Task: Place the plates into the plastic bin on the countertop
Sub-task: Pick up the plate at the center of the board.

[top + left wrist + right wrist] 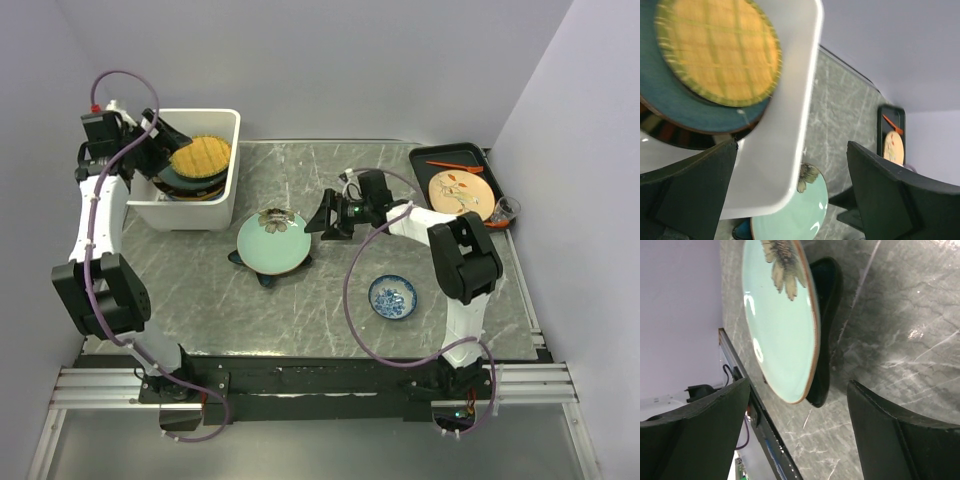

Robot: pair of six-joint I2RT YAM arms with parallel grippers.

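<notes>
left gripper [172,152]: stood wide, held nothing; hung over the left part of the bin [228,125].
left fingers [687,192]: spread well apart in the wrist view, with the bin's white rim, the countertop and part of the green plate seen between them.
yellow plate [200,155]: lay topmost in the bin, woven pattern up, ahead of the fingers and ungripped.
teal plate [670,107]: lay right under the yellow plate, wider, its edge showing around it.
dark plate [665,137]: lay under the teal plate, glossy, mostly hidden.
bin: sat at the far left corner of the countertop [330,320], with the stack inside.
right gripper [318,214]: stood wide, held nothing; hovered low just beside the right rim of the green plate, opened toward it; touching or apart, could not tell.
green plate [272,243]: rested mid-counter on the star plate, outside the bin, floral mark at its far edge.
star plate [266,279]: lay on the countertop beneath the green plate, dark points poking out around it.
dish [393,297]: sat near the right arm [465,260], blue and white, well apart from the green plate.
tray [445,155]: lay at the far right corner, black.
tan plate [460,192]: lay on the tray.
</notes>
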